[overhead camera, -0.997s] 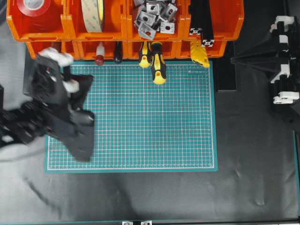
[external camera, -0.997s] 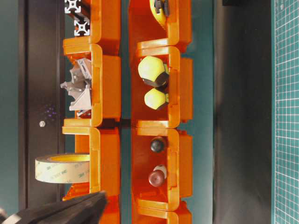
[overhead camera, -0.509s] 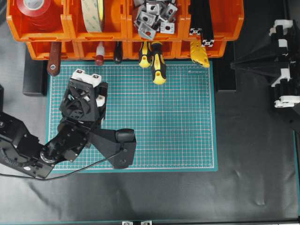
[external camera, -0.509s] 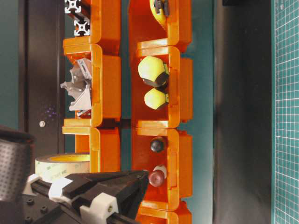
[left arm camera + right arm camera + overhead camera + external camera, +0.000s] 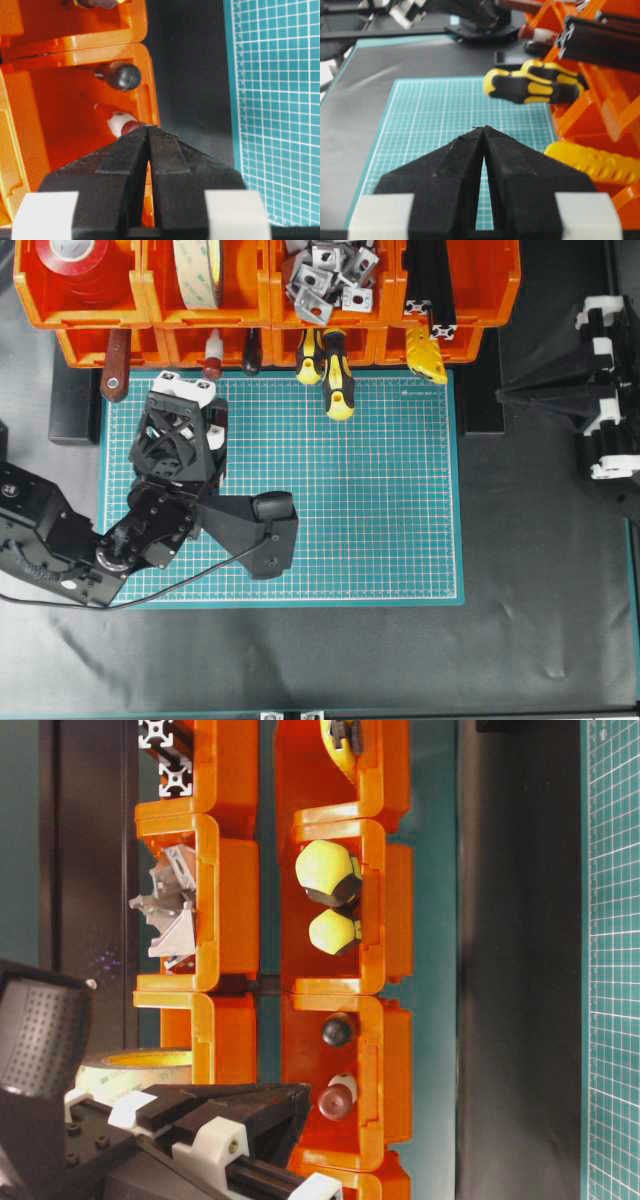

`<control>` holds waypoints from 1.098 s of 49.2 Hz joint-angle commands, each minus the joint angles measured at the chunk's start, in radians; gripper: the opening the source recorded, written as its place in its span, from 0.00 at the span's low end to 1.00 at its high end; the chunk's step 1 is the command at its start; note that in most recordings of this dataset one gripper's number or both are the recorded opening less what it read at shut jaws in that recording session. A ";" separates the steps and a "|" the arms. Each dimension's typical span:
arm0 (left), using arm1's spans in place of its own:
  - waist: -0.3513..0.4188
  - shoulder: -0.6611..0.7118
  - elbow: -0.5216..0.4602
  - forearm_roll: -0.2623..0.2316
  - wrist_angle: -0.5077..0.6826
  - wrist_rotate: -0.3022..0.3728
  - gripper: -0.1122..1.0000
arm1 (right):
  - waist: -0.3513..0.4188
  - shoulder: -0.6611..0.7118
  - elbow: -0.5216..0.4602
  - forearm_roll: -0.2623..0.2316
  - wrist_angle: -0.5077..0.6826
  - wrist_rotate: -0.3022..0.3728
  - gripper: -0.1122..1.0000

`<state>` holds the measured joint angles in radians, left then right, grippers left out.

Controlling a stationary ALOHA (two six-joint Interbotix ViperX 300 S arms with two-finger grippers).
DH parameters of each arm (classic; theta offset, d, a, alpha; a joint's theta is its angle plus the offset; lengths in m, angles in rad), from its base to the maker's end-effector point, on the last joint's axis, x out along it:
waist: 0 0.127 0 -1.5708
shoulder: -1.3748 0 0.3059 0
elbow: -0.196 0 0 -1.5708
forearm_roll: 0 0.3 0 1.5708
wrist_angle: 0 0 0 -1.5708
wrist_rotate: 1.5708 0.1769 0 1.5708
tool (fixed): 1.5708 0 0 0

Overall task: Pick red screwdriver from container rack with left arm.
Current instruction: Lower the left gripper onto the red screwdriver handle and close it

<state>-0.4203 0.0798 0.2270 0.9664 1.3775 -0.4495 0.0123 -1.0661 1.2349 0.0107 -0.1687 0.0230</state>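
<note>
A green cutting mat (image 5: 330, 490) lay on a black table (image 5: 530, 570). The red screwdriver (image 5: 212, 353) sat in the orange rack (image 5: 270, 300), lower row. The left gripper (image 5: 183, 388) hovered just before it, jaws together; the right gripper (image 5: 483, 131) was likewise pinched closed, empty.
</note>
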 commanded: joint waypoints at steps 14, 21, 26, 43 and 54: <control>0.026 -0.005 -0.023 0.005 -0.002 -0.023 0.32 | 0.021 -0.040 -0.012 0.000 0.035 -0.003 0.10; 0.052 -0.011 0.008 0.003 -0.025 -0.077 0.71 | 0.021 -0.046 -0.012 0.000 0.037 -0.003 0.10; 0.064 -0.028 0.041 0.003 -0.058 -0.127 0.89 | 0.023 -0.049 -0.011 -0.002 0.040 -0.003 0.10; 0.080 -0.060 0.120 0.003 -0.107 -0.147 0.89 | 0.031 -0.055 -0.008 -0.002 0.066 -0.002 0.10; 0.097 -0.057 0.100 0.003 -0.123 -0.137 0.89 | 0.034 -0.055 -0.002 0.000 0.071 0.000 0.10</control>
<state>-0.3267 0.0552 0.3528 0.9649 1.2563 -0.5875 0.0414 -1.1275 1.2441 0.0092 -0.0997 0.0215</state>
